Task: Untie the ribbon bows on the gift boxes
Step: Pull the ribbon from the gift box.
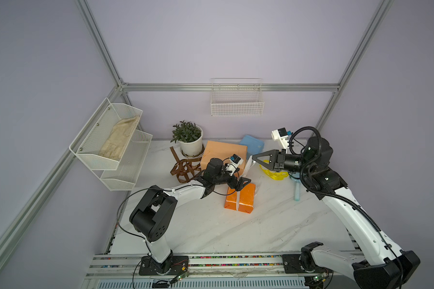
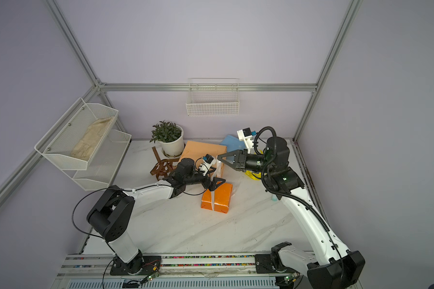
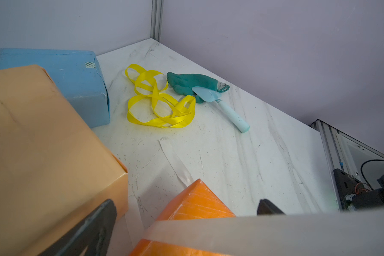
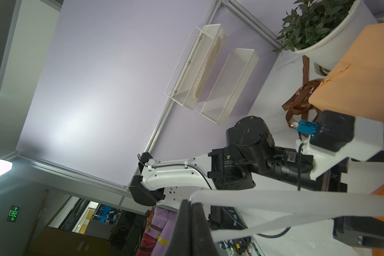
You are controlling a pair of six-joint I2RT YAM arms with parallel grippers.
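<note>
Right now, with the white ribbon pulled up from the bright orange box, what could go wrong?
1. The right end effector is shut on the white ribbon only at its tips; the ribbon may slip out.
2. The left end effector is open and does not hold the bright orange box, so the pull may drag the box instead.

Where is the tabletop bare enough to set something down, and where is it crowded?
Bare: the wide front stretch of table between the bright orange box and the front rail. Crowded: the back, with plant pot, peach box, blue box, brown ribbon, yellow ribbon, glove and trowel. The right gripper pinches the white ribbon above mid-table.
</note>
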